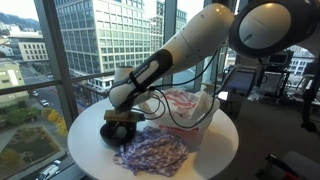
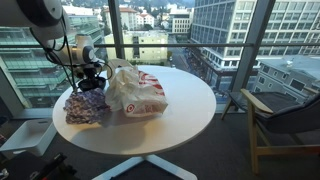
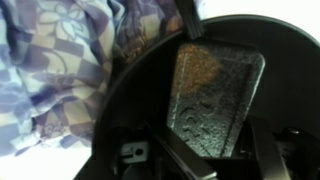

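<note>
My gripper is down at a black bowl-like container at the table's window-side edge; it also shows in an exterior view. In the wrist view the gripper reaches into the dark container. A grey, rough rectangular piece lies inside it between the fingers. The fingers look apart and are closing around the grey piece. A purple and white patterned cloth lies right beside the container and shows in the other views.
A white plastic bag with red print stands on the round white table behind the cloth. Floor-to-ceiling windows are close behind. A wooden chair stands past the table.
</note>
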Tool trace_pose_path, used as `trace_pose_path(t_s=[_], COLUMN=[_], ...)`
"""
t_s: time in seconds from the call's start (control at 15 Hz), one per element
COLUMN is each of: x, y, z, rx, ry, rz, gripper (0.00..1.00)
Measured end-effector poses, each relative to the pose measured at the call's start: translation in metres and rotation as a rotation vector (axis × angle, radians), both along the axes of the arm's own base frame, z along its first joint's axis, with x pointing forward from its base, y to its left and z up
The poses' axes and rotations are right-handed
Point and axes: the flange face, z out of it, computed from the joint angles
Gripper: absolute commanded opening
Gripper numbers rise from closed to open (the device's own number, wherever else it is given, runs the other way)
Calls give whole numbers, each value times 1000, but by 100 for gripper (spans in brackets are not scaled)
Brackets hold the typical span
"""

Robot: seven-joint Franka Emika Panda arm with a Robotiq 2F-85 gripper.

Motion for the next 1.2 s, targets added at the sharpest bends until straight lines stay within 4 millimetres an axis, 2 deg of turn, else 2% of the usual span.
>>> trace_pose_path(t_s=[0.13, 0.2, 0.33, 0.4, 0.67, 0.87, 1.2], x=[-4, -6, -12, -15, -25, -32, -38], y=[5, 9, 20, 27, 39, 22, -39], z=[5, 10, 28, 40, 97, 130, 163], rx=[-42, -63, -92, -103, -167, -245, -300], ry=[27, 30, 14, -5, -78, -84, -82], rz=[7, 19, 49, 64, 91, 55, -74], gripper=[11, 9, 8, 11, 11, 11, 11])
